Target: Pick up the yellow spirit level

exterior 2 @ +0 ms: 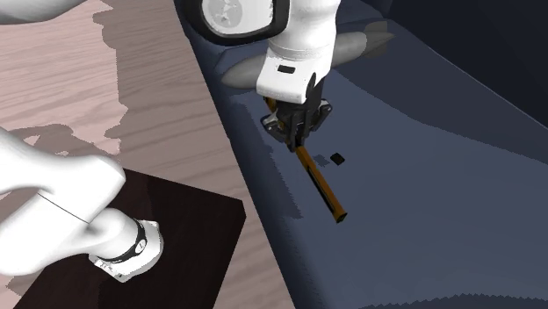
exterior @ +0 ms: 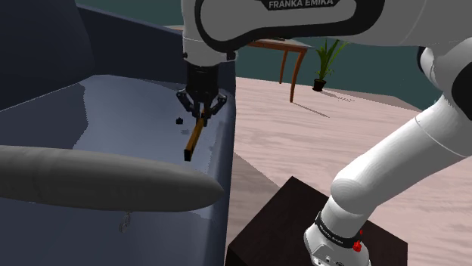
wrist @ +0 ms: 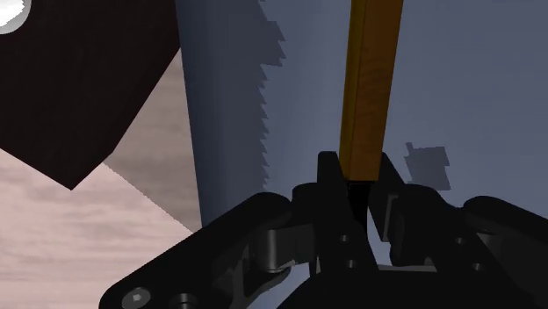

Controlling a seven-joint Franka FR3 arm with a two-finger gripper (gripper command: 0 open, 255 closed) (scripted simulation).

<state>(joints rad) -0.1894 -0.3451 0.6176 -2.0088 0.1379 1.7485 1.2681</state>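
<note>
I am pinching the middle of the orange-yellow spirit level [exterior: 194,140] with my tool [exterior: 203,113]. The level is slanting down over the blue sofa [exterior: 113,113]. The grab looks done to me. Lifting it clear is left.

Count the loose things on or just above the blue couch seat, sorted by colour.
Orange-yellow: 1, the spirit level, clasped in the end effector
Black: 1, a small object
Grey: 1, a long bomb-shaped object
Total: 3
</note>
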